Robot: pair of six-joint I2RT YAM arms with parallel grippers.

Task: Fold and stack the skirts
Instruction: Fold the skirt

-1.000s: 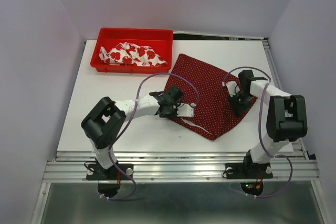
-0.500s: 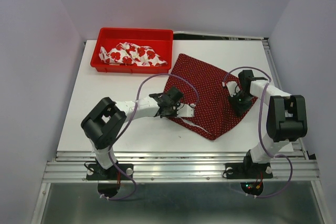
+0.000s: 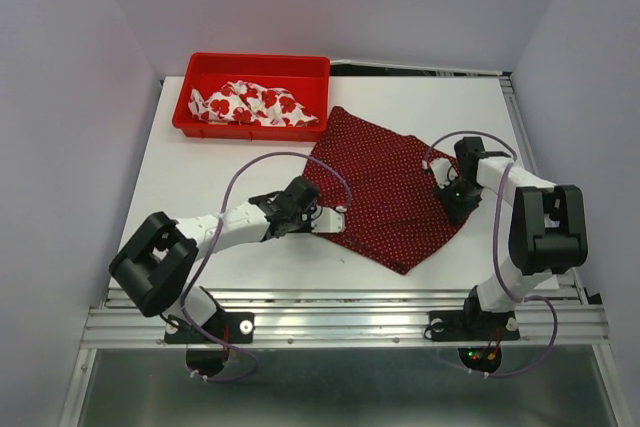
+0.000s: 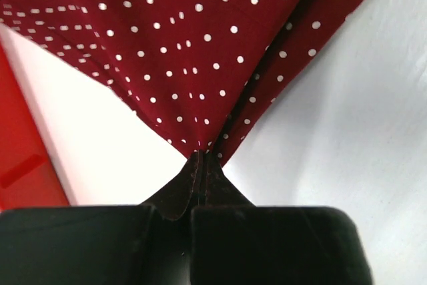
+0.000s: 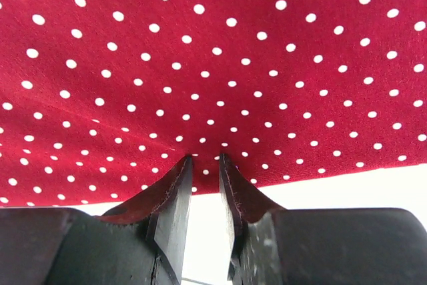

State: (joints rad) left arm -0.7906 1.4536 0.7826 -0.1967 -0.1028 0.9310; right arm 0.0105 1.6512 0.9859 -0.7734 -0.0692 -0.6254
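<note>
The dark red polka-dot skirt lies spread on the white table, right of centre. My left gripper is shut on its left corner, and in the left wrist view the cloth fans out taut from the closed tips. My right gripper sits at the skirt's right edge. Its jaws stand a narrow gap apart, with the tips touching the dotted cloth and bare table showing between them. The white skirt with red flowers lies crumpled in the red tray.
The red tray stands at the table's back left, close to the skirt's far corner; its wall shows in the left wrist view. A metal rail runs along the near edge. Grey walls close in on both sides.
My left gripper closed on the dark red skirt's left corner and drew it left and toward the near edge, flattening the cloth. The right gripper stayed put.
</note>
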